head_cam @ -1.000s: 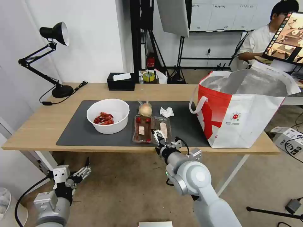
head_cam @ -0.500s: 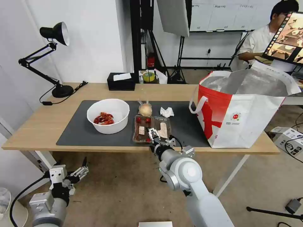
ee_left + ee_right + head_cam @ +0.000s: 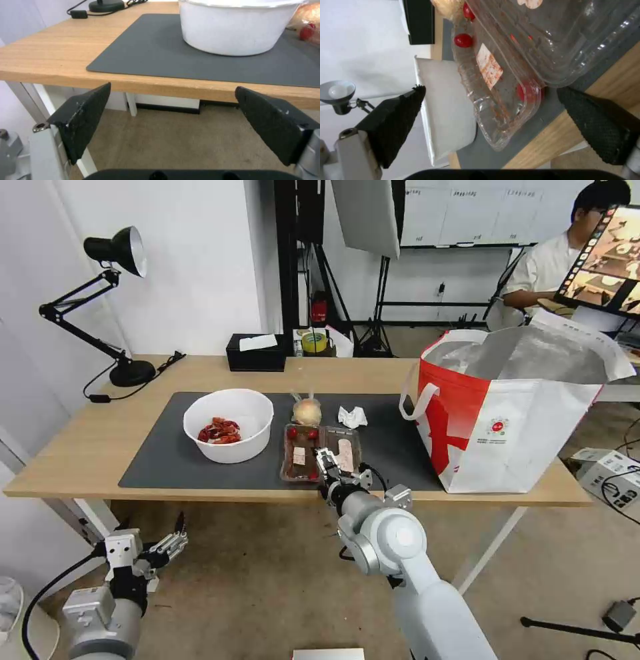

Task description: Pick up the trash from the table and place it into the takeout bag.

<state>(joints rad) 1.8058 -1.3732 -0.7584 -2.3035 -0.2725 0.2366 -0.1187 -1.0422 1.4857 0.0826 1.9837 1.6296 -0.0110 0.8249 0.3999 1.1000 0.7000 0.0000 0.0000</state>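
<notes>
On the dark mat [image 3: 167,453] of the table [image 3: 80,447] stand a white bowl [image 3: 229,425] with red shells, a clear hinged tray [image 3: 320,450], a crumpled tissue [image 3: 352,416] and a small clear bag [image 3: 307,411] holding a tan lump. The takeout bag [image 3: 520,413] stands open at the table's right end. My right gripper [image 3: 327,463] is open at the tray's near edge; in the right wrist view the tray [image 3: 506,75] lies between its fingers [image 3: 396,120]. In front of the table's front left edge my left gripper [image 3: 175,540] hangs open, facing the bowl [image 3: 236,27].
A black desk lamp [image 3: 113,300] stands at the table's back left and a black tissue box [image 3: 255,352] at the back middle. A tape roll [image 3: 313,342] sits behind the table. A small box [image 3: 607,473] lies on the floor at the right.
My right gripper has shifted left along the tray's near edge and then held almost still. The left arm has stayed almost still.
</notes>
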